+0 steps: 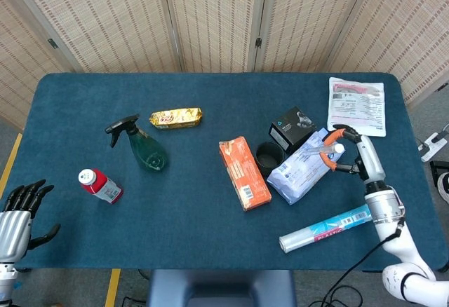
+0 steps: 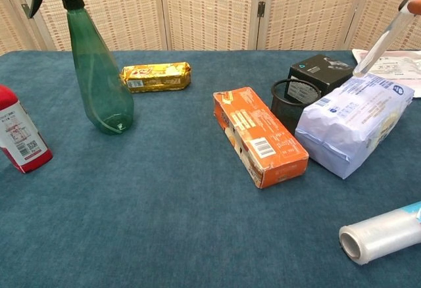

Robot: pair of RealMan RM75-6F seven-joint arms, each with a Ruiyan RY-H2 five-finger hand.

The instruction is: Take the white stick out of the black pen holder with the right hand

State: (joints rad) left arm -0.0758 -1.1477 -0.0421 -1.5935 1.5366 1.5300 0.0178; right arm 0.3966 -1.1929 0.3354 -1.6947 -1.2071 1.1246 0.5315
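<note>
The black mesh pen holder (image 1: 269, 156) (image 2: 292, 101) stands upright between the orange box and the blue-white bag, and nothing sticks out of it. My right hand (image 1: 349, 151) hovers to the right of it, over the bag's far end. It pinches the white stick (image 1: 336, 148) (image 2: 380, 40) in orange-tipped fingers. The stick is outside the holder and slants down to the left; its lower end hangs just above the bag. Only the fingertips of that hand show at the chest view's right edge. My left hand (image 1: 18, 210) is over the table's near left corner, holding nothing, with its fingers apart.
An orange box (image 1: 244, 172), a blue-white bag (image 1: 300, 172) and a small black box (image 1: 292, 129) crowd the holder. A film roll (image 1: 324, 228) lies near the front right and a white packet (image 1: 356, 105) at the back right. A green spray bottle (image 1: 142, 146), a red bottle (image 1: 99, 185) and a gold packet (image 1: 176, 117) are on the left.
</note>
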